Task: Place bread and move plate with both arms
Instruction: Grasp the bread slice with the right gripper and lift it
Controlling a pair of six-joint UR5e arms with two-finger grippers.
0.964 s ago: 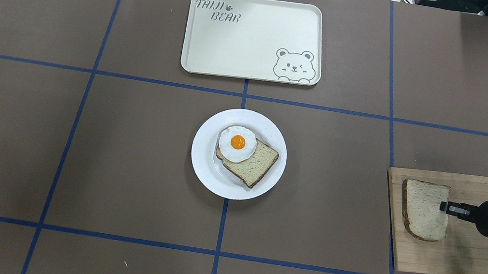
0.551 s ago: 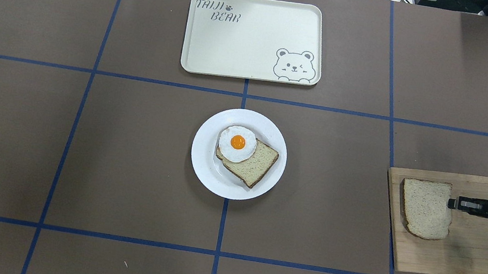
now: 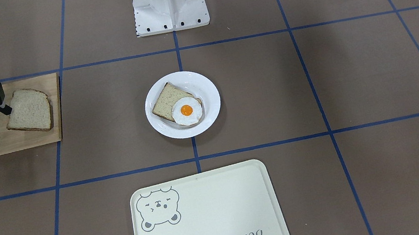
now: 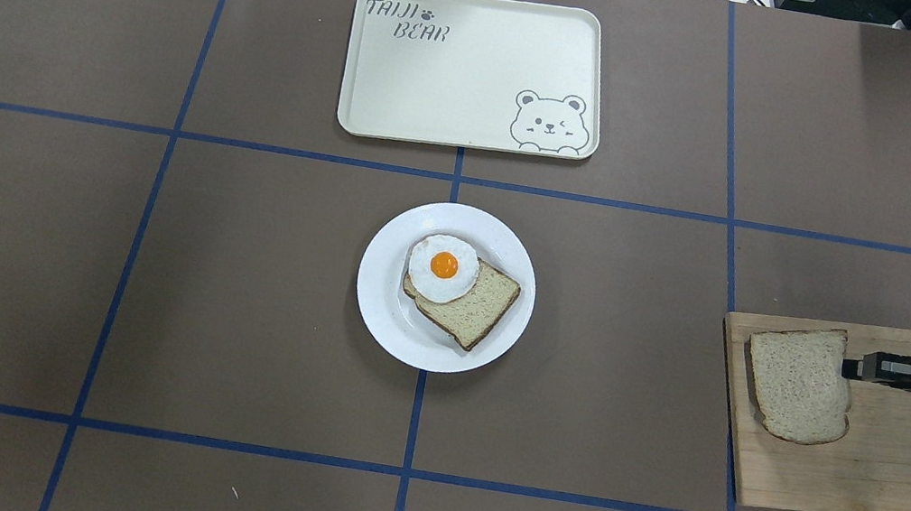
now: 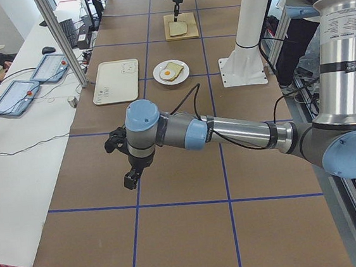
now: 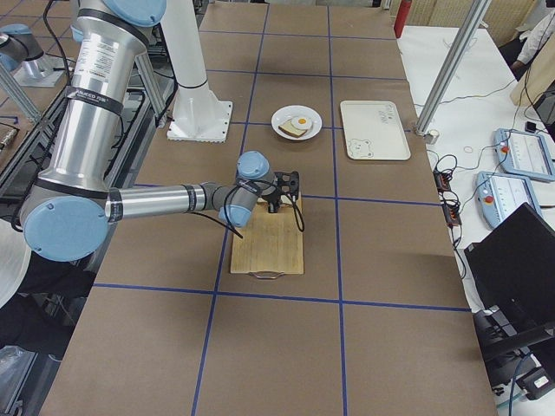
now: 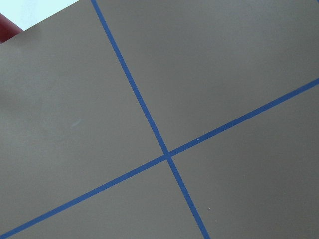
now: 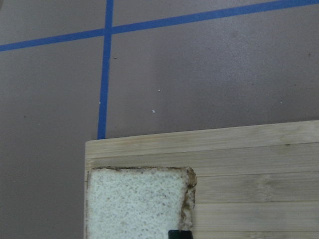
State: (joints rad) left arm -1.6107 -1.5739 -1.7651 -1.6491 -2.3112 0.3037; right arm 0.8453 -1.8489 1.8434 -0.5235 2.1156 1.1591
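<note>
Two slices of bread (image 4: 798,383) (image 4: 486,306), one plate (image 4: 381,310), one egg (image 4: 442,268), one tray (image 4: 465,79), one board (image 4: 887,475).

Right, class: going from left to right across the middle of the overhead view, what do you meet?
plate → bread over the wooden board → right end effector

Overhead and front cameras face each other, both showing the plate (image 4: 380,317); wrist cameras look close-up.

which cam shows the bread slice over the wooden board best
Overhead exterior: the bread shows whole, face-on, over the board. Front-facing shows it whole but slanted; right wrist shows only part of it; in the side views it is tiny.
</note>
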